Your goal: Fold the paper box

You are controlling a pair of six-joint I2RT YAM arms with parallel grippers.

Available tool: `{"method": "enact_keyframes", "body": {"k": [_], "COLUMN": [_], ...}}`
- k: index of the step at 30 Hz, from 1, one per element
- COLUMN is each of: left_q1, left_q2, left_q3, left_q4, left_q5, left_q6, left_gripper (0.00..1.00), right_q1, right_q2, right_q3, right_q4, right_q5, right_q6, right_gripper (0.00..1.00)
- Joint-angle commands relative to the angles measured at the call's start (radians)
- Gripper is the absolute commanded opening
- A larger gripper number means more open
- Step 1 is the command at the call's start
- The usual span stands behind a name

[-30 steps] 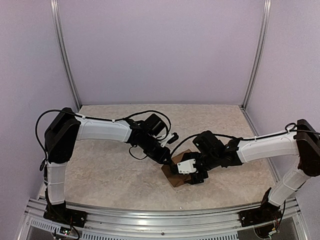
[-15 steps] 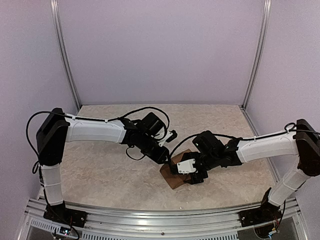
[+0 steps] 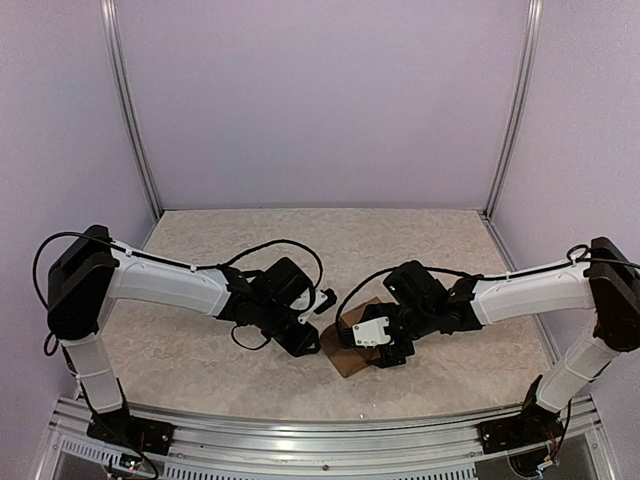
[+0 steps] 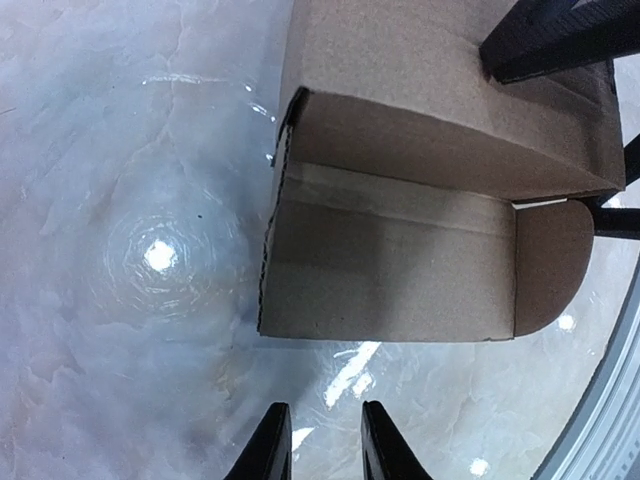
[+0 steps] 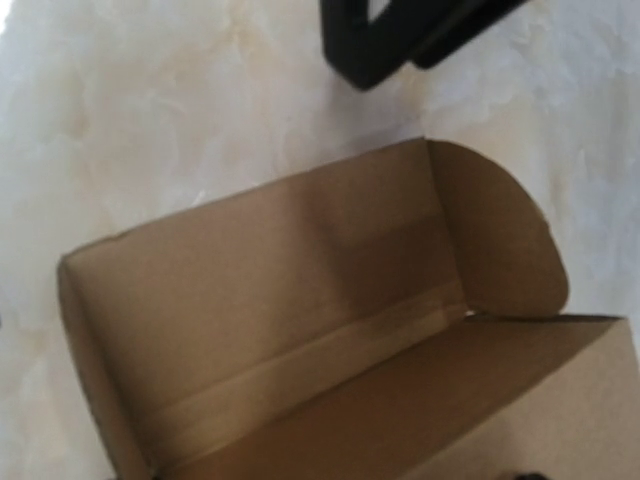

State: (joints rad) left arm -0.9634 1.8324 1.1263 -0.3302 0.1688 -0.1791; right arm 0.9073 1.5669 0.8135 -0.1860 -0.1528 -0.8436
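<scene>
The paper box is brown cardboard and lies on its side on the marbled table, between my two arms. In the left wrist view the paper box shows a long open panel with a rounded end flap. My left gripper hangs just short of that panel's edge, jaws a little apart and nothing between them. My right gripper sits over the box's right side, and its black fingers straddle the box. The right wrist view looks into the hollow box; its own fingers are hidden there.
The left gripper's black fingers stand beyond the box's far edge. An aluminium rail runs along the table's near edge. Lilac walls with metal posts close in the back and sides.
My left arm has drawn back to the left and nearer, away from the box, and its jaws have parted a little. The right arm and the box have stayed put.
</scene>
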Motion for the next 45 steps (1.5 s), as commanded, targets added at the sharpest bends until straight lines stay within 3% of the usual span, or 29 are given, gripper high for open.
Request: {"method": "enact_keyframes", "body": {"k": [1, 15, 26, 38, 45], "left_q1": [-0.004, 0.028, 0.036, 0.034, 0.035], "left_q2": [0.017, 0.053, 0.088, 0.078, 0.075], "left_q3": [-0.049, -0.17, -0.153, -0.099, -0.147], "left_q4": [0.175, 0.482, 0.51, 0.441, 0.494], "left_q5": [-0.055, -0.058, -0.013, 0.007, 0.0], "left_q6": [-0.001, 0.051, 0.075, 0.098, 0.103], "left_gripper": [0.23, 0.22, 0.0, 0.0, 0.0], "right_q1": [-0.004, -0.005, -0.004, -0.005, -0.006], "right_q2": [0.075, 0.078, 0.087, 0.097, 0.101], "right_q3": [-0.044, -0.045, -0.045, -0.04, -0.038], "right_q4": [-0.185, -0.19, -0.193, -0.195, -0.196], "right_q5": [0.005, 0.002, 0.001, -0.007, -0.014], "right_q6": [0.031, 0.035, 0.035, 0.032, 0.042], "right_gripper": [0.83, 0.83, 0.82, 0.82, 0.82]}}
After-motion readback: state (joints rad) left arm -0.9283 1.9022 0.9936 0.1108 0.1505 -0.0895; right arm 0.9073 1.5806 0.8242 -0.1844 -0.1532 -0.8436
